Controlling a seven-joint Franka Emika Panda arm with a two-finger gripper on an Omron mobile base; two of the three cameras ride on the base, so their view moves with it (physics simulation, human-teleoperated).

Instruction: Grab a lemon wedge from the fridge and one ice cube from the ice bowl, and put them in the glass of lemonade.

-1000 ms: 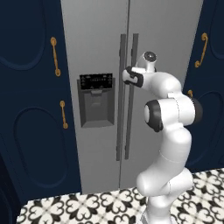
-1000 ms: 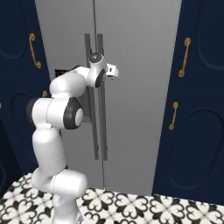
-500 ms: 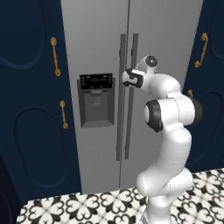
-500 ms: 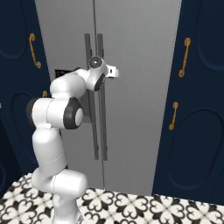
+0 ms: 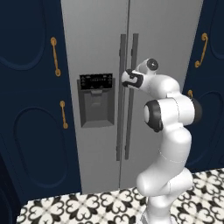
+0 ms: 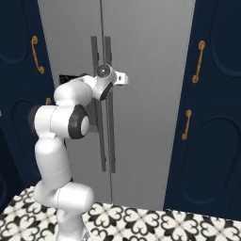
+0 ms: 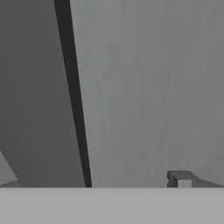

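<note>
The claw [image 5: 124,79] sits right up against the closed doors of the fridge [image 5: 100,43], at the upper part of the two vertical handles [image 5: 127,96], with its fingers spread wide and the right-hand handle between them. In the hand view one dark finger tip [image 7: 179,178] shows low at the right, in front of a smooth grey door panel, with a thin dark strip running down the panel beside a darker grey bar. In the right base view the claw [image 6: 123,78] is seen from the other side, pointing at the right-hand handle [image 6: 111,117], with the white arm bent in a tight elbow below it. The fridge is a tall, flat, light-grey double-door unit; both doors are shut, and the long dark-grey bar handles flank the centre seam. A dark rectangular dispenser panel [image 5: 96,99] is recessed in the left door, just beside the claw. Glossy navy cabinets [image 5: 30,109] with raised oval mouldings stand on either side, carrying slim curved gold handles [image 5: 54,56]. Below is a floor [image 5: 87,208] of black and white patterned tiles.
</note>
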